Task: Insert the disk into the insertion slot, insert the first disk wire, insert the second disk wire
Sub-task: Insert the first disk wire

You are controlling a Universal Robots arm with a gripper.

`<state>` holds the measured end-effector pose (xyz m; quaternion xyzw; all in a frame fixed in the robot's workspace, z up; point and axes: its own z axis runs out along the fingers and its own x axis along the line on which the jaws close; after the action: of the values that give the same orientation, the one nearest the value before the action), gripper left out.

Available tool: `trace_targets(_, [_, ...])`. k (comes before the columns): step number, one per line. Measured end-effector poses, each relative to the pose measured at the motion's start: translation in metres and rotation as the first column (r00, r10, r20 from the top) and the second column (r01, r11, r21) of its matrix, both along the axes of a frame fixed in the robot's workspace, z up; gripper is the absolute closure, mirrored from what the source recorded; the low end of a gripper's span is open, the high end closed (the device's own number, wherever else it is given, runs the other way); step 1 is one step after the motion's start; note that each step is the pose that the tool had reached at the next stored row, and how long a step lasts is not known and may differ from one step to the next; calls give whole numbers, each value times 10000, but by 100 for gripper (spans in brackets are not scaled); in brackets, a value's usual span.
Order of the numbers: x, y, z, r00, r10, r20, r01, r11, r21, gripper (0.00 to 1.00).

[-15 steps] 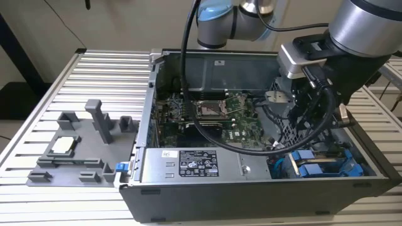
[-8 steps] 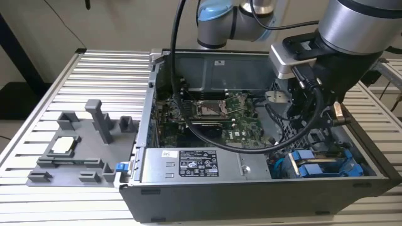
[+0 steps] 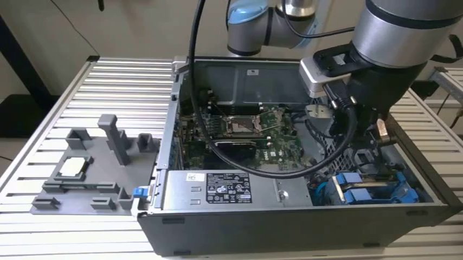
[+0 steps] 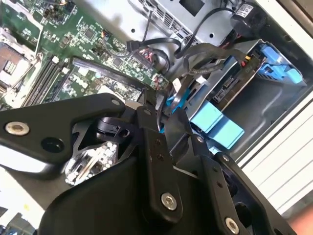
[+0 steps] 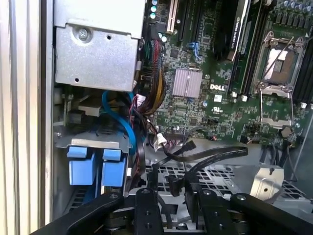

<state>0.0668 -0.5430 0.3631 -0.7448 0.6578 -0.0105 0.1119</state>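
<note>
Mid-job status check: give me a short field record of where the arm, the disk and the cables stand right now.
arm: reaching down into the open computer case, at the exterior view's right
hand: close to the perforated plate, beside the drive bay
disk: lying in the drive bay, in its blue carrier frame
blue tabs: two, side by side at the bay
black cables: loose, across the plate near the hand
wires plugged: cannot tell
fixture tray: grey, outside the case, at the exterior view's left
</note>
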Motion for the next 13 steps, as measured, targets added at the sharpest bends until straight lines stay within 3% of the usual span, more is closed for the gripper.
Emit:
trace_targets(7, [-26, 2, -19, 9999, 2, 164, -2, 10000, 9, 80])
trace_targets(10, [-27, 2, -28, 9997, -1, 246, -2, 9999, 110, 80])
trace_targets(13, [-27, 2, -44, 9996, -5, 280, -2, 9997, 230, 80])
